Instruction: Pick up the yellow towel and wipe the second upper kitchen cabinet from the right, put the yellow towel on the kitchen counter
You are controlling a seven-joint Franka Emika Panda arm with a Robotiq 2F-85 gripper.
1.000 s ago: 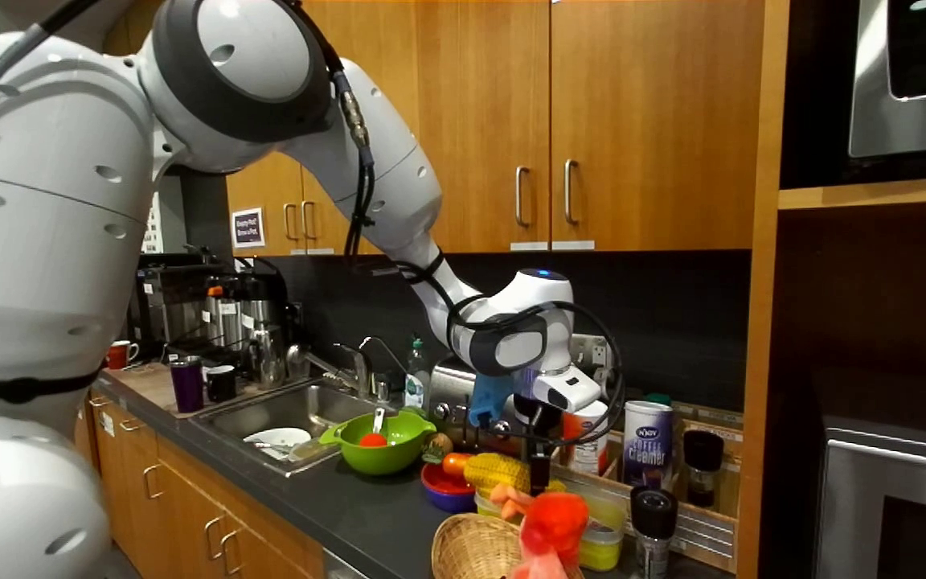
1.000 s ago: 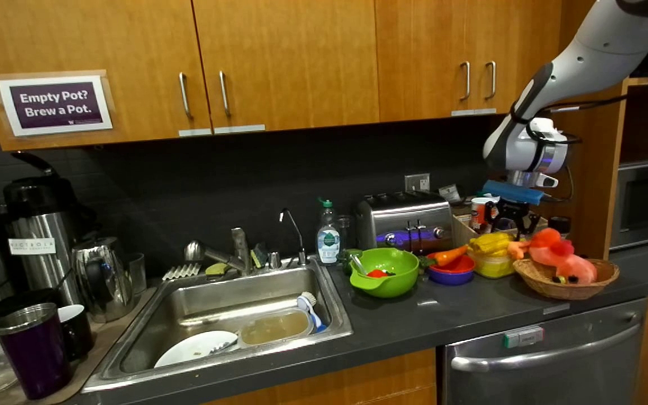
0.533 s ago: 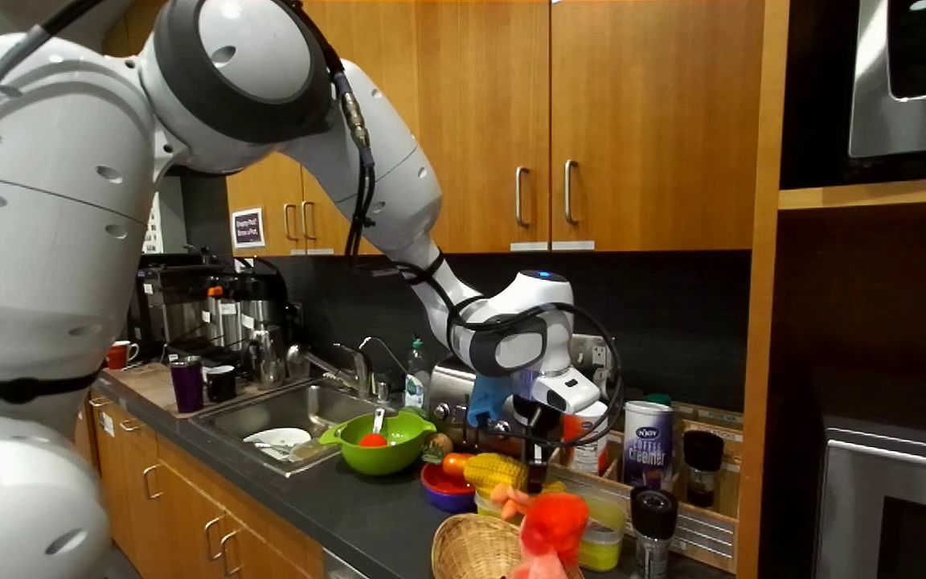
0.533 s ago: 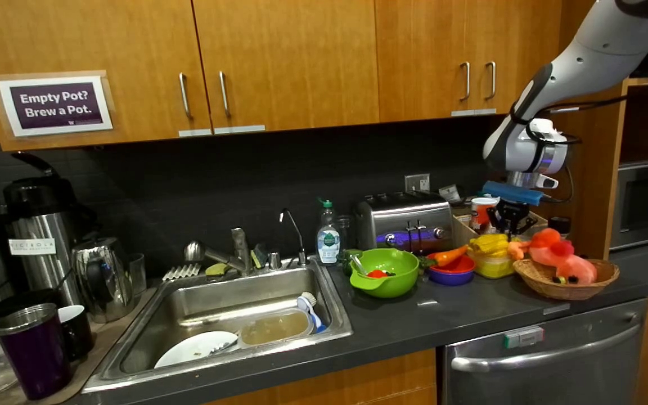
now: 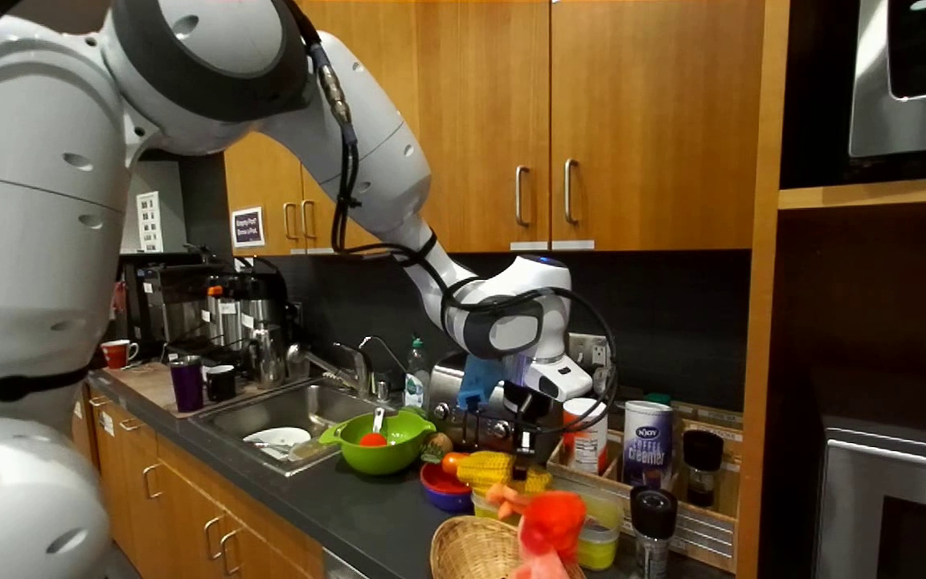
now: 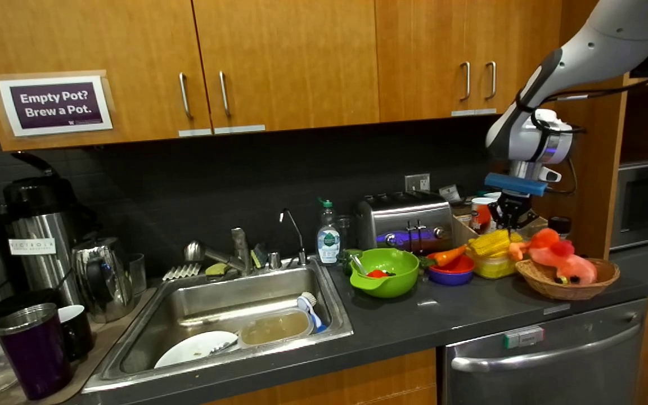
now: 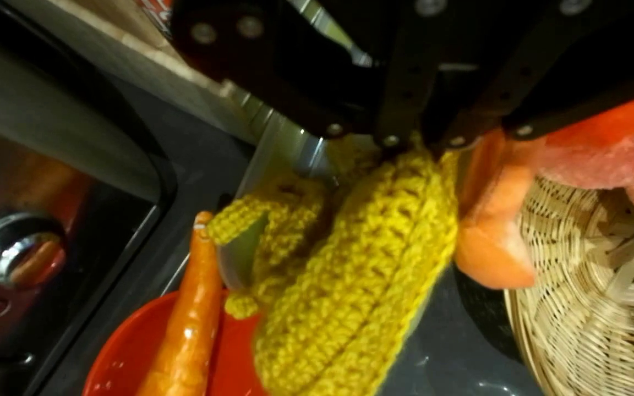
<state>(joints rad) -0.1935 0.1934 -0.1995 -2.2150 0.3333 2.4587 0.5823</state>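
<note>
Since a moment ago, my arm [image 5: 383, 145] has lifted a little, and my jaws have drawn together. Bent at the elbow, it reaches out over the kitchen counter [image 6: 397, 320], the wrist angled so that my gripper [image 7: 420, 144] points down. I am clenched, only a narrow gap left, with a fold of the yellow towel pinched at my tips. Below my grip it shows thick, knitted-looking ridges, over a clear tub [image 6: 494, 269] and near an orange carrot [image 7: 196, 308]. Whether any of it bears on the tub, I cannot tell.
</note>
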